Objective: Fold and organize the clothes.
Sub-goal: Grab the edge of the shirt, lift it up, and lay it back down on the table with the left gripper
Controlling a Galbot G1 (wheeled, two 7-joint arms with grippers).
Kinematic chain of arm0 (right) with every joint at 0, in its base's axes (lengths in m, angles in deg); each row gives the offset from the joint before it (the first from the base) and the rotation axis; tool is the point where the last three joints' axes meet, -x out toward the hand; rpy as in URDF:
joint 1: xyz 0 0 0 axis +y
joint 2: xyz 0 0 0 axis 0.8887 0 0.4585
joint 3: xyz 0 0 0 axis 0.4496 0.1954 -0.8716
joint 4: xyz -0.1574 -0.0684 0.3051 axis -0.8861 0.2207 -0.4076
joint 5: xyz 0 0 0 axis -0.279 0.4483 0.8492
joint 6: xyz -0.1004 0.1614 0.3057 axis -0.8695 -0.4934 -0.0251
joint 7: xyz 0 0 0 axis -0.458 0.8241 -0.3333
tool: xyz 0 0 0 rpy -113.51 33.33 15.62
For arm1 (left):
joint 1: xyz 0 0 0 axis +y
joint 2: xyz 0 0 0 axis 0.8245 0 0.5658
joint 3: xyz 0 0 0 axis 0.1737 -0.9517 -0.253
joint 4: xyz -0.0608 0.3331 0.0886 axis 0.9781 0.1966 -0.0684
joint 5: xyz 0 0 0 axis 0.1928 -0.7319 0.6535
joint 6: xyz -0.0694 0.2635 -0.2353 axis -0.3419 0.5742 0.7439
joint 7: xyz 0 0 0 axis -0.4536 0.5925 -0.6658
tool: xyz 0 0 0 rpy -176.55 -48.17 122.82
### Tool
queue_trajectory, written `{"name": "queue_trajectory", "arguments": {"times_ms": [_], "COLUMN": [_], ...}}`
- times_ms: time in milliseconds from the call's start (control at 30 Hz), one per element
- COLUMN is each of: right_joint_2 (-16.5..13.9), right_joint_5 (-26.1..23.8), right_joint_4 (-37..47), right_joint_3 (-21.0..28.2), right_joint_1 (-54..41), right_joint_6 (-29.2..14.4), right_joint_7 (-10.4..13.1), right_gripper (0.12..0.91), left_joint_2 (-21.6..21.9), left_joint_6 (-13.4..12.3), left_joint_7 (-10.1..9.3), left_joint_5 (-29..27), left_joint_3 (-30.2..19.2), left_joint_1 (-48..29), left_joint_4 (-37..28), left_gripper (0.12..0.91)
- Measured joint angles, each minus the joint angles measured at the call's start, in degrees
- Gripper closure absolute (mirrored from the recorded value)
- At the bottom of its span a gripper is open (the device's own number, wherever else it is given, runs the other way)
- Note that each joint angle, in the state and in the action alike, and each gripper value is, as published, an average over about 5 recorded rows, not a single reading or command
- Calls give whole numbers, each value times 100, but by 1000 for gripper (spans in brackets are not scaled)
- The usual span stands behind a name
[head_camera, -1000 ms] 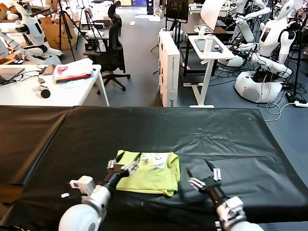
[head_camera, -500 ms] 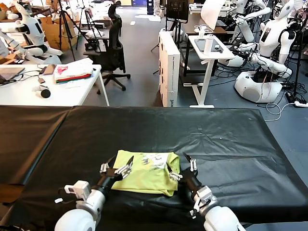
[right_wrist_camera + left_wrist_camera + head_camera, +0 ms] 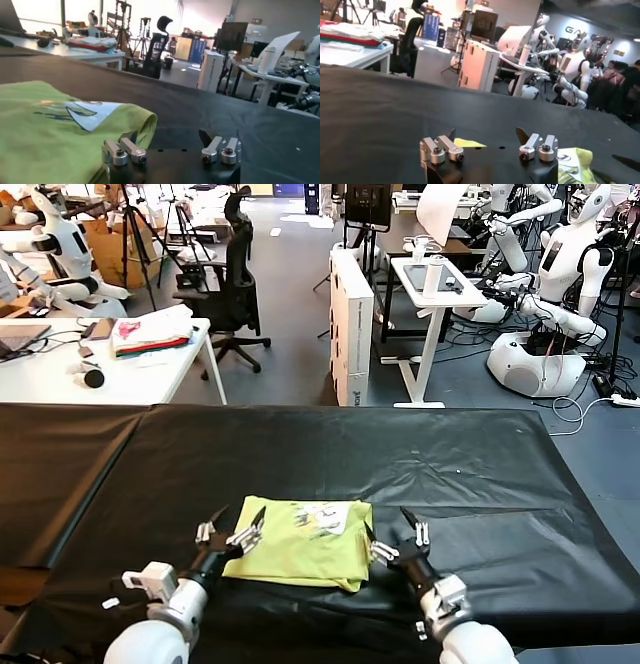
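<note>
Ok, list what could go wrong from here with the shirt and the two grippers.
1. The left gripper and right gripper sit open, low at opposite edges of the folded T-shirt; a sideways move could likely snag an edge and undo the fold.
2. The rolled edge lies right by the right gripper's fingers; closing there may pinch only one layer.
3. The black table cover is wrinkled; low fingers might catch it.

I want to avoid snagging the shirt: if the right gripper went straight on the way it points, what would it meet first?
Probably only the black table cover; the right gripper points past the T-shirt edge, though depth is unclear.
</note>
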Motion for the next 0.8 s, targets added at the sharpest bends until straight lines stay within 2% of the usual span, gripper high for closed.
{"name": "queue_trajectory", "arguments": {"times_ms": [167,433,633,800], "right_joint_2": [-37,-36,-16,-15], "right_joint_5": [401,910,915,913], "right_joint_4": [-516,-1441,-1743,-1822], "right_joint_3": [-569,-1635,-1928,-2002], "right_joint_1": [693,1610,1833,1866], "right_joint_6": [-212,-159,-140,-130], "right_joint_7": [27,163,162,161], "right_gripper": [118,118,118,118], "left_joint_2": [-166,-391,-543,-634], "left_joint_6": [-342,-786,-923,-951], "left_joint_7": [-99,-65,-21,20], "left_joint_5": [-107,69,542,664], "left_joint_3": [-20,-13,5,11], "left_joint_1": [26,94,153,180], "left_joint_4": [-242,-658,-858,-939], "left_gripper": [123,123,129,187]}}
